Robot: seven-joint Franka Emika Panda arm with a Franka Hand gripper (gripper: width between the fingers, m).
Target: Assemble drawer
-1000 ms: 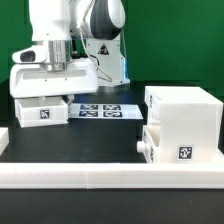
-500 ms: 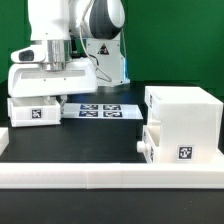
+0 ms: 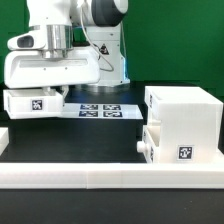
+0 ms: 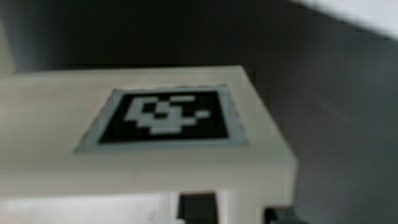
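Observation:
The large white hollow casing (image 3: 183,112) stands on the exterior view's right. One small knobbed tray (image 3: 178,146) sits in its lower slot, knob facing left. My gripper (image 3: 48,92) is on the exterior view's left, shut on the second small tray (image 3: 33,103), and holds it a little above the black table. In the wrist view that tray (image 4: 71,175) fills the frame with its black-and-white tag (image 4: 166,115) facing the camera. A dark fingertip (image 4: 205,208) shows at the frame's edge against the tray.
The marker board (image 3: 100,109) lies flat behind the held tray, in the middle of the table. A long low white bar (image 3: 110,180) runs along the front edge. A short white bar (image 3: 3,138) sits at the left edge. A green wall stands behind.
My gripper has risen and shifted a little toward the exterior camera, lifting the small tray off the table. The casing and its tray have not moved.

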